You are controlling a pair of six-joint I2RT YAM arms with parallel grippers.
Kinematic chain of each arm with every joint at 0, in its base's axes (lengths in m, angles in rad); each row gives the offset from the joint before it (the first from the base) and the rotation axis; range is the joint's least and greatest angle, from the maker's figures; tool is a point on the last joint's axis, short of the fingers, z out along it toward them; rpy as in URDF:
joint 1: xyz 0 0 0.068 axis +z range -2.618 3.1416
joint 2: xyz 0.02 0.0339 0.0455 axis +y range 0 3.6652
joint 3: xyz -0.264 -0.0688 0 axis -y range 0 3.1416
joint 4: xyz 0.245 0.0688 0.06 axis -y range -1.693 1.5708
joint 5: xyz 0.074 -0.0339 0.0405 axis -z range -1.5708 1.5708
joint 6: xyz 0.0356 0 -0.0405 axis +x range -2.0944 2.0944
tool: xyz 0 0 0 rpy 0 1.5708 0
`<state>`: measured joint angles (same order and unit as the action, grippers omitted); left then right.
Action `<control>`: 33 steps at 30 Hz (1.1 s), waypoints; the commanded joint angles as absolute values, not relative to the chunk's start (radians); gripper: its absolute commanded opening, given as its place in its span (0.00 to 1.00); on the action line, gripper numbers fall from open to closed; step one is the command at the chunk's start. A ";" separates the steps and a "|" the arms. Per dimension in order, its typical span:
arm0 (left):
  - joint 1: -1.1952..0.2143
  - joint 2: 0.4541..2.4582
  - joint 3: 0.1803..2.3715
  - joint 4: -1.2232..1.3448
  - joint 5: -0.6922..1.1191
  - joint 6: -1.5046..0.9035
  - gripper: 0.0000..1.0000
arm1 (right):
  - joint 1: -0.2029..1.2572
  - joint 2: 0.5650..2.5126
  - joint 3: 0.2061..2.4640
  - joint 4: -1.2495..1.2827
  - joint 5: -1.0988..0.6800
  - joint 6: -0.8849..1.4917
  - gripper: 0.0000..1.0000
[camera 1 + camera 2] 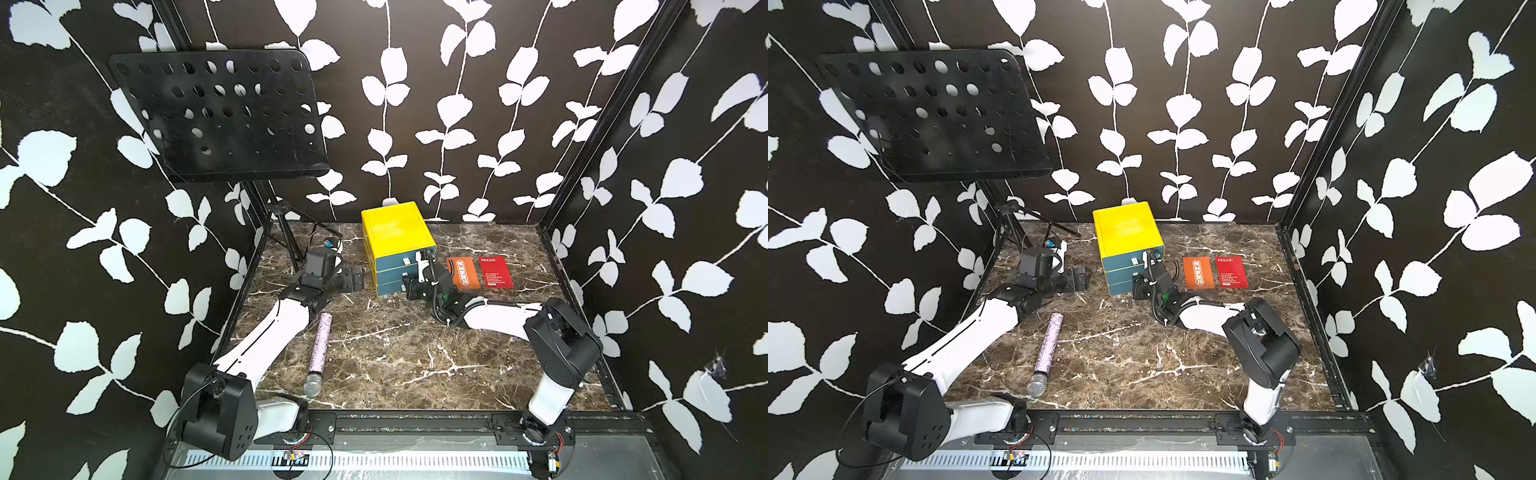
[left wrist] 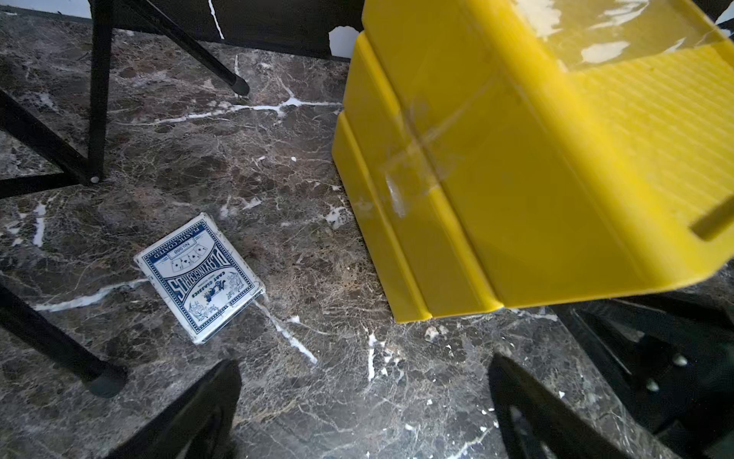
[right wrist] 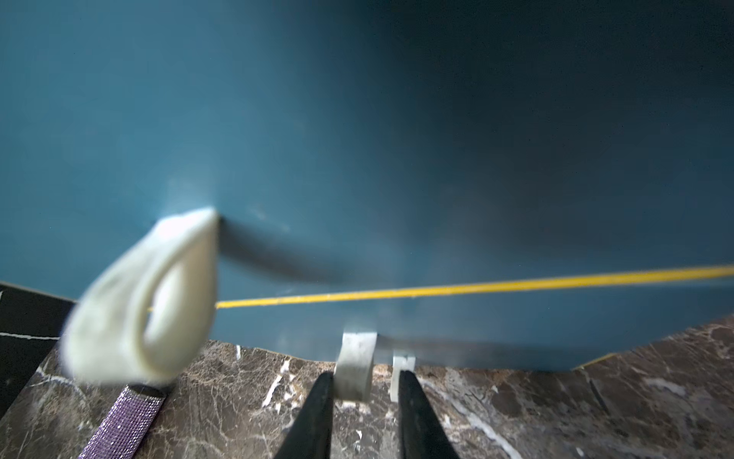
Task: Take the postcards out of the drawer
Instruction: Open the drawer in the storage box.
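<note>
A drawer unit (image 1: pixel 395 245) with a yellow top and teal drawer fronts stands at the back middle of the table, all drawers pushed in. Two postcards lie flat to its right, one orange (image 1: pixel 462 272) and one red (image 1: pixel 496 272). Nothing inside the drawers shows. My right gripper (image 3: pixel 365 381) is at the middle drawer. Its fingers stand open on both sides of that drawer's white pull loop (image 3: pixel 353 369). My left gripper (image 2: pixel 365 413) hangs open over bare table to the left of the unit, holding nothing.
A blue and white playing-card box (image 2: pixel 198 278) lies near the left gripper. A glittery microphone (image 1: pixel 318 353) lies at the front left. A black music stand (image 1: pixel 220 112) rises at the back left, its tripod legs (image 1: pixel 286 237) on the table. A second white loop (image 3: pixel 147 294) hangs from the drawer above.
</note>
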<state>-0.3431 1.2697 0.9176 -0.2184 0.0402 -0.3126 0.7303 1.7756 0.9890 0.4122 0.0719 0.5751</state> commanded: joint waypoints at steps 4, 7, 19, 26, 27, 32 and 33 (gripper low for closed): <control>-0.337 1.267 0.941 -0.218 0.039 -0.300 0.99 | 0.727 1.807 1.032 0.481 0.100 0.598 0.13; -0.337 1.264 0.940 -0.217 0.037 -0.298 0.99 | 0.727 1.792 1.015 0.490 0.095 0.591 0.05; -0.335 1.261 0.942 -0.220 0.037 -0.299 0.99 | 0.766 1.623 0.873 0.414 0.078 0.580 0.00; -0.336 1.263 0.943 -0.222 0.034 -0.297 0.99 | 0.821 1.467 0.766 0.290 0.103 0.612 0.00; -0.336 1.262 0.943 -0.222 0.036 -0.297 0.99 | 0.828 1.448 0.754 0.274 0.104 0.620 0.00; -0.336 1.273 0.945 -0.222 0.035 -0.296 0.99 | 0.869 1.364 0.687 0.215 0.125 0.664 0.00; -0.336 1.275 0.946 -0.223 0.035 -0.296 0.99 | 0.876 1.351 0.676 0.203 0.134 0.673 0.00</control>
